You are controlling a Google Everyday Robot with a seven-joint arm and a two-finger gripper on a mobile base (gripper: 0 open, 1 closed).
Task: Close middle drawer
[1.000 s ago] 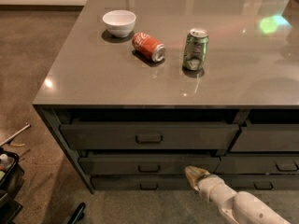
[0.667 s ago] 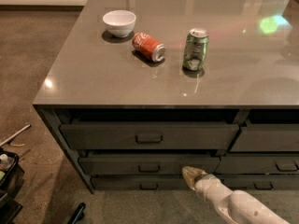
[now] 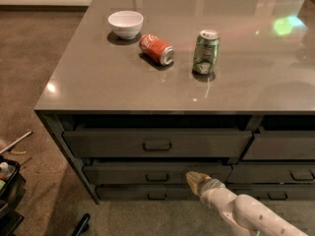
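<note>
The middle drawer is the wide dark grey front between a taller drawer above and a slimmer one below. Its small dark handle sits at the centre. A dark gap shows above its front. My gripper comes in from the lower right on a white arm. Its tan tip is against the drawer front, just right of the handle. The fingers look pressed together into one point and hold nothing.
The grey counter carries a white bowl, a red can lying on its side and an upright green can. More drawers stand to the right. A black bin is on the floor at left.
My gripper has crept a little to the left and up, closer to the middle drawer's handle. Nothing on the counter has moved.
</note>
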